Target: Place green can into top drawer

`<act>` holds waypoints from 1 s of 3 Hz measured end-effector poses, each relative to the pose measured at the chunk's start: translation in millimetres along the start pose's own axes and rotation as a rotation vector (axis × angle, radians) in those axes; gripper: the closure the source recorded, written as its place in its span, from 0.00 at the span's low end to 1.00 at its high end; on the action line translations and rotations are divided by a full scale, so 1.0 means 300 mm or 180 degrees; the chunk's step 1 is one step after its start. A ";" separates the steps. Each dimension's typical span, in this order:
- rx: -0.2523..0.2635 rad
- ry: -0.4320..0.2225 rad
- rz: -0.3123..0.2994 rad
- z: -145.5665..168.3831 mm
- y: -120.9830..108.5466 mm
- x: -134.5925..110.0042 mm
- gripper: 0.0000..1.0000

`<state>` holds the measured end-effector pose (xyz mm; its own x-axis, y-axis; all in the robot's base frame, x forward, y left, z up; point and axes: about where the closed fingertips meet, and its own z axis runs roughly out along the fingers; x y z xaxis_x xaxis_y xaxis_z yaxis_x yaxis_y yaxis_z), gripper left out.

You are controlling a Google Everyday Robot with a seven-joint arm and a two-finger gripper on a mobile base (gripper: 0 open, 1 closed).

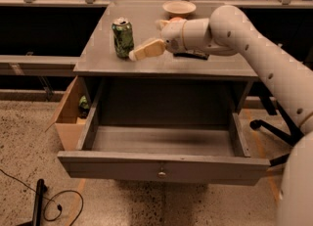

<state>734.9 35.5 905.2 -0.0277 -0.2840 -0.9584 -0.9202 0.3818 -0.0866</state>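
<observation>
Green can upright on bench top, left side, outside drawer. Top drawer pulled out below, knob facing camera. Gripper over bench just right of can, fingers spread, gripping nothing; lower fingertip just beside can base. Bowl at back.

Dim, yellowish light comes from above and behind my gripper, which hangs over the cabinet top just beside the green can. The can's rim ahead of my jaws catches a small glint. Below my jaws the recess under the top lies in deep shadow, and the top drawer is only dully lit inside. My white arm is the brightest surface, with no glare. The floor darkens towards the lower corners.
</observation>
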 end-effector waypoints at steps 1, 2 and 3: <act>-0.0039 -0.0210 0.0040 0.148 -0.022 -0.034 0.00; -0.0060 -0.0398 0.0082 0.264 -0.062 -0.062 0.18; -0.0111 -0.0515 0.0032 0.338 -0.086 -0.093 0.41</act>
<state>799.0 122.8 906.7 0.0239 -0.1338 -0.9907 -0.9333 0.3523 -0.0701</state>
